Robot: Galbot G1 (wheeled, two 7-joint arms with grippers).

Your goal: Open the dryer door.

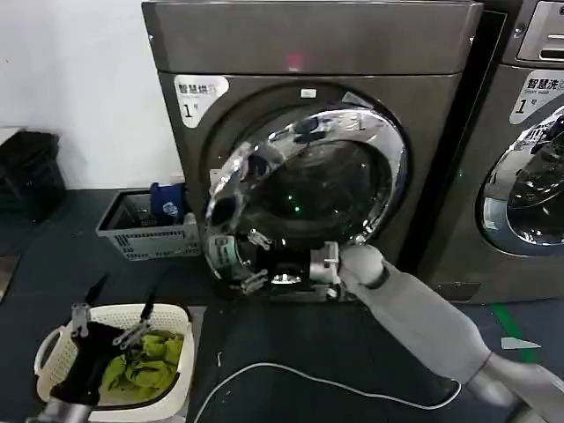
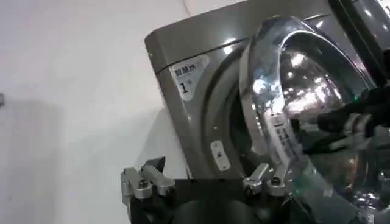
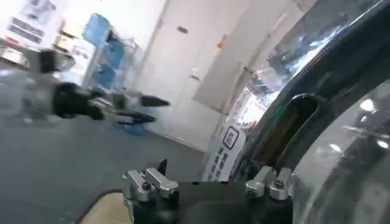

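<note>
Already ajar, the dryer door [image 1: 304, 189] stands swung partway out from the front of the dryer [image 1: 308, 53], its chrome ring tilted away from the round opening on the side nearer the robot's left, hinged on the right. The right gripper [image 1: 286, 269] sits at the lower edge of the door, its arm reaching in from the lower right; the right wrist view shows its fingers [image 3: 152, 182] spread apart, one beside the door's rim, holding nothing. The left gripper [image 1: 110, 330] hangs wide and empty over a white basket [image 1: 53, 352] of green cloth on the floor at lower left. A grey crate [image 1: 132, 238] stands against the dryer's left side, and a second machine [image 1: 529, 132] stands to its right.
</note>
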